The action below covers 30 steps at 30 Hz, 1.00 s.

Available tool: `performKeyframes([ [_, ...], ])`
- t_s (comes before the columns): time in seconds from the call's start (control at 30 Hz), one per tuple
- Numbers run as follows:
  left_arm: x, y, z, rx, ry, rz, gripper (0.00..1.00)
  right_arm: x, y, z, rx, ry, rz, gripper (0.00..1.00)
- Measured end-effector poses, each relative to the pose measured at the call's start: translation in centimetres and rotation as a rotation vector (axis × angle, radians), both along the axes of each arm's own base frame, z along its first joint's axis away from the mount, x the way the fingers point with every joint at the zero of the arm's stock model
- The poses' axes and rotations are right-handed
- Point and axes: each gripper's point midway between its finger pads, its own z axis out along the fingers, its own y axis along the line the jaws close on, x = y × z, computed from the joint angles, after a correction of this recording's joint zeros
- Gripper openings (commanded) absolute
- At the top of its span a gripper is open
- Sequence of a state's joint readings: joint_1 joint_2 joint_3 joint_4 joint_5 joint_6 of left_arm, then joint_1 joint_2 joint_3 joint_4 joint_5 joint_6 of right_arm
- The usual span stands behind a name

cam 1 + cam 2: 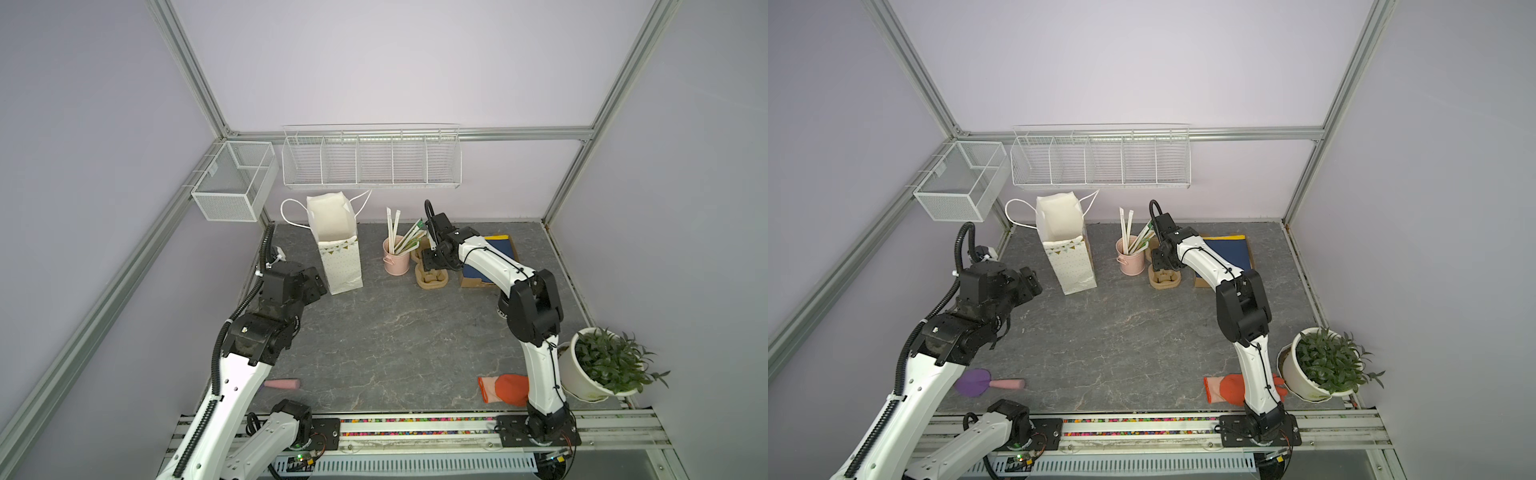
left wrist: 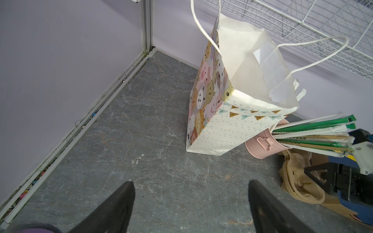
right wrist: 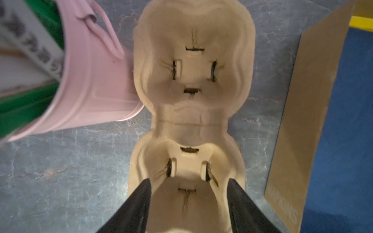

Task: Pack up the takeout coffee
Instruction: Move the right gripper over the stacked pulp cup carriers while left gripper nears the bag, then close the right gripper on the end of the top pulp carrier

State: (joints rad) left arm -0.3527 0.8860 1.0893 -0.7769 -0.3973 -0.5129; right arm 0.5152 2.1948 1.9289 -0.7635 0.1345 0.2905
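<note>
In both top views the left gripper (image 1: 316,282) hangs above the grey surface (image 1: 395,332), near the foot of the upright paper bag (image 1: 338,259). The right gripper (image 1: 430,261) reaches down onto the pulp cup carrier (image 1: 432,281), which lies between the pink cup of straws (image 1: 395,261) and the napkin box (image 1: 496,244). A potted plant (image 1: 598,365) and an orange glove (image 1: 503,388) sit at the near right corner, well apart from the carrier. In the left wrist view the left arm's fingers (image 2: 121,201) are released, spread wide with only bare surface between them. The bag stands ahead with its mouth open, and the pink cup is just beside its far edge. In the right wrist view the right arm's fingers (image 3: 141,201) stand apart over the near well of the carrier, their tips inside its outline and the hollow of the well showing between them. They clamp nothing that can be seen, though whether they touch the pulp I cannot tell. The takeout coffee seems to be the dark cup with white lettering, partly hidden behind the right arm's elbow in the top left view.
</note>
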Motion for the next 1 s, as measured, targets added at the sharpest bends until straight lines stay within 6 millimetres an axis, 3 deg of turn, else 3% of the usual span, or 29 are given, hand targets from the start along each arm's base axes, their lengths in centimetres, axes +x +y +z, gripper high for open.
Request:
performKeyframes([
  [0.33,-0.1,0.1,0.2,0.004,-0.007,0.004,0.88,3.1,0.7,0.1,-0.035,-0.060,0.000,0.57],
  [0.7,-0.1,0.1,0.1,0.011,-0.006,0.000,0.88,3.0,0.4,-2.0,-0.076,-0.022,0.003,0.54],
  [1.0,0.0,0.1,0.1,0.014,-0.004,-0.002,0.88,3.2,0.5,-1.8,-0.078,-0.025,0.004,0.47],
])
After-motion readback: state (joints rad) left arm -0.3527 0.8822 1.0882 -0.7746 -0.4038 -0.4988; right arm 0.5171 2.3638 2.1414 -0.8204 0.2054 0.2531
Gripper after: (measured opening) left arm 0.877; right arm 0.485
